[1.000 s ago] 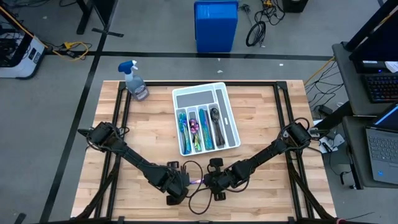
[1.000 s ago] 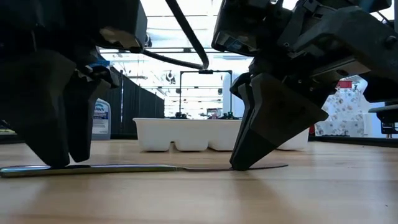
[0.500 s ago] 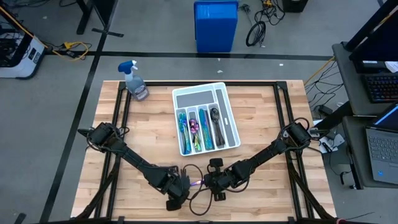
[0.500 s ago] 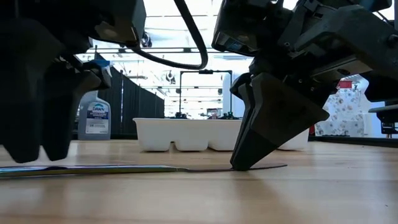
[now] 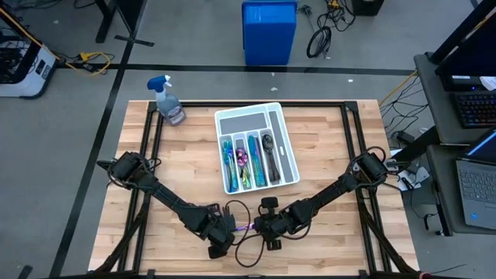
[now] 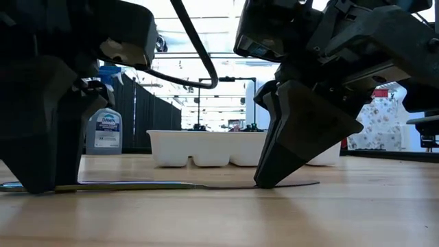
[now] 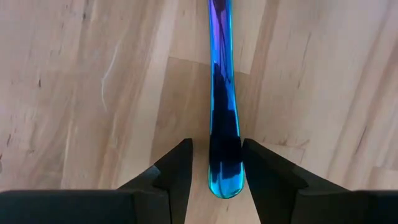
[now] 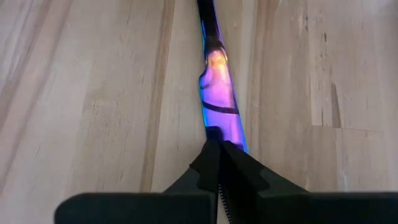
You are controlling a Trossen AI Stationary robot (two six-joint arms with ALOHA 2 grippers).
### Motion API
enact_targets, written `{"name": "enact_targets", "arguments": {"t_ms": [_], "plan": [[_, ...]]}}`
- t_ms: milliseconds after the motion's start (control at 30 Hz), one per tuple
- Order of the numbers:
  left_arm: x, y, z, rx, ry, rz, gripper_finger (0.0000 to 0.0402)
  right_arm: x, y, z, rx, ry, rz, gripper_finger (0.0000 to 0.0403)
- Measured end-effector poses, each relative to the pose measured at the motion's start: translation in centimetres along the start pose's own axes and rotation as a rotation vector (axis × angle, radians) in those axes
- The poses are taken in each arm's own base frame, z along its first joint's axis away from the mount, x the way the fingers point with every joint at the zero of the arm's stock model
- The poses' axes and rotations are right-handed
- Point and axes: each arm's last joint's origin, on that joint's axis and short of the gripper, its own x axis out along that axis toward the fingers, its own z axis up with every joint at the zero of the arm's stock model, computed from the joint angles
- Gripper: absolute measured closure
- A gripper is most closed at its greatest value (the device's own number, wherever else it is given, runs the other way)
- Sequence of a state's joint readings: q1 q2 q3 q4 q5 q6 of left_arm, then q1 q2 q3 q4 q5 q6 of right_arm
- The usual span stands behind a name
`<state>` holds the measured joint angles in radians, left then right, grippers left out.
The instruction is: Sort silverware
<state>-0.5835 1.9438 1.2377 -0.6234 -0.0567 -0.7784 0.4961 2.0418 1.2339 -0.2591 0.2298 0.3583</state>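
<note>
A long, thin, shiny blue and purple metal knife point(image 7: 222, 112) lies flat on the pale wooden table point(image 5: 325, 143), near the front edge, between the two dark arms. The left gripper point(image 7: 214, 163) is down at one end of the knife. Its two black fingers point(image 7: 177, 165) are a little apart, one on each side of the rounded blue handle end, very close to it. The right gripper point(image 8: 219, 163) is at the other end, where the knife glows pink and purple. Its fingers are pressed together on top of the flat blade. Farther back on the table sits a white plastic tray point(image 5: 287, 143) with slots, holding more blue, purple and dark cutlery point(image 5: 246, 161). A clear spray bottle with a blue top point(image 5: 167, 99) stands at the far left corner
</note>
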Motion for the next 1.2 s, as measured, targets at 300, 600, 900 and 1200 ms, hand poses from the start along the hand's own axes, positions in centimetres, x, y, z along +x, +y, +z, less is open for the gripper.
{"name": "enact_targets", "arguments": {"t_ms": [300,600,900,1200], "plan": [[1.0,0.2,0.0,0.007,-0.013,0.054,0.0306,-0.2,0.1,0.2,-0.004,-0.021,0.008,0.0396],[2.1,0.0,0.5,-0.008,-0.053,0.052,0.0377,-0.9,0.2,0.6,-0.005,-0.049,0.023,0.0364],[1.9,-0.2,0.9,-0.012,-0.07,0.059,0.038,-1.0,0.2,0.8,-0.002,-0.062,0.018,0.0343],[1.4,-0.5,1.3,-0.009,-0.07,0.059,0.038,-1.1,0.2,0.9,-0.028,-0.072,0.017,0.0329]]}}
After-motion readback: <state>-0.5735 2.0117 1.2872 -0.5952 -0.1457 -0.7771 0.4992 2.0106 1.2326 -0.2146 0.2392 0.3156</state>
